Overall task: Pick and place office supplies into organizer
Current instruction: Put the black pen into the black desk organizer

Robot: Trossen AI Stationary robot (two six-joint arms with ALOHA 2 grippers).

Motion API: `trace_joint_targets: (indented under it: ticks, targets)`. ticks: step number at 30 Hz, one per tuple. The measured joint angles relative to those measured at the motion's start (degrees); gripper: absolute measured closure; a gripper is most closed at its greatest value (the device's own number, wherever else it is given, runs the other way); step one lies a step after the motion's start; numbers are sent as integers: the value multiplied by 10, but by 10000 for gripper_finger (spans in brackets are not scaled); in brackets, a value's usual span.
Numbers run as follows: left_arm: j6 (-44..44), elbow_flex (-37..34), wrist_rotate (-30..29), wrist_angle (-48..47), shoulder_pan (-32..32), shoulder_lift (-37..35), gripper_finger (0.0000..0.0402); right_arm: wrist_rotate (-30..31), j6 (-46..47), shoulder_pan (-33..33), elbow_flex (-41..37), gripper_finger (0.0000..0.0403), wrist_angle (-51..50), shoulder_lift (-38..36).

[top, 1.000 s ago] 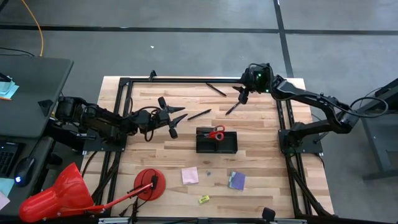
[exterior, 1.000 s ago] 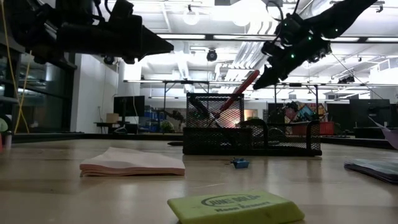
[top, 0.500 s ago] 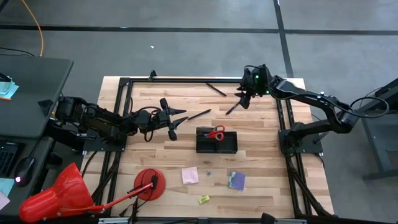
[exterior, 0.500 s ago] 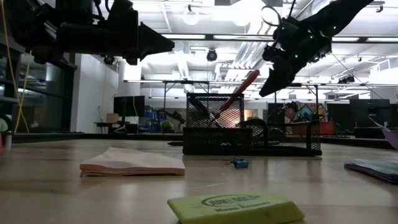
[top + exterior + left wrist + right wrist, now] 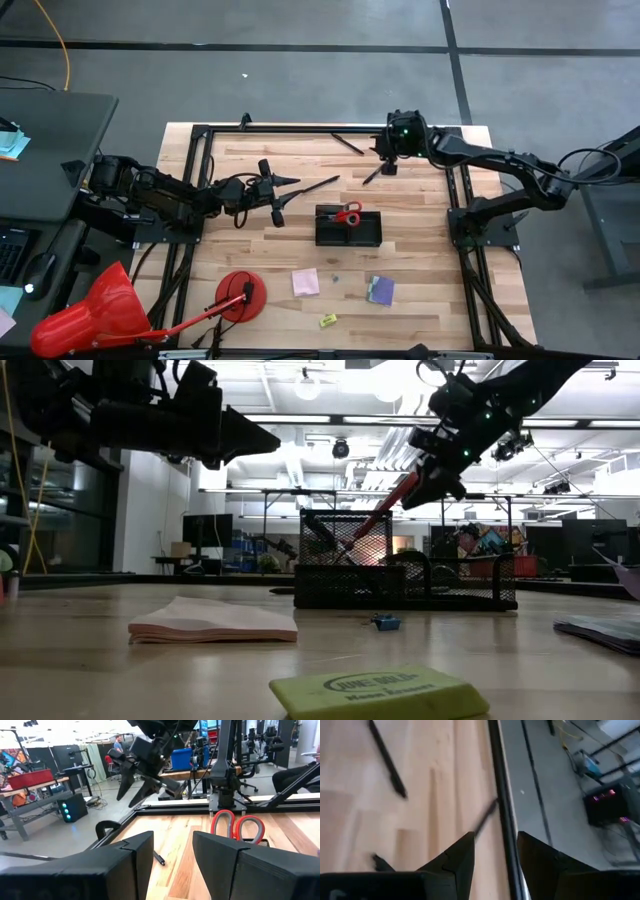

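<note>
The black mesh organizer (image 5: 348, 229) stands mid-table with the red-handled scissors (image 5: 347, 213) upright in it. Three dark pens lie on the wood at the far side (image 5: 347, 143), (image 5: 375, 175), (image 5: 320, 184). A pink pad (image 5: 306, 282), a purple pad (image 5: 380, 290) and a yellow eraser (image 5: 327, 320) lie near the front. My right gripper (image 5: 387, 162) hovers open above the far right pens, tipped downward. My left gripper (image 5: 285, 197) hangs open and level, left of the organizer. Neither has anything between its fingers.
Black frame rails (image 5: 200, 135) border the wooden table on the left, far and right sides. A red cone (image 5: 85, 315) and a red disc with a stick (image 5: 240, 295) sit at the near left. A tiny blue piece (image 5: 336, 278) lies between the pads.
My right gripper has moved a little toward the table's left along the far edge and has rolled about its own axis, staying open above the pens. The things on the table have not moved.
</note>
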Motion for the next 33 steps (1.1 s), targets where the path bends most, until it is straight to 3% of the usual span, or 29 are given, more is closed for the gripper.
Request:
trace_joint_targets:
  ticks: [4, 7, 13, 18, 23, 33]
  targets:
    - [-9, 0, 0, 1, 0, 0, 273, 45, -4, -9, 0, 263, -3, 0]
    - [-10, 0, 0, 1, 0, 0, 273, 46, 2, -10, 0, 263, -2, 0]
    - [-9, 0, 0, 1, 0, 0, 273, -22, -9, -11, 0, 263, -53, 6]
    - [-6, 0, 16, 1, 0, 0, 273, -22, -3, -18, 16, 263, -156, 31]
    - [-4, 0, 24, 5, 0, 0, 273, -34, -23, -18, 67, 263, -200, 55]
    - [-2, 0, 24, -5, 0, 0, 273, -63, -47, -54, 193, 263, -374, 175]
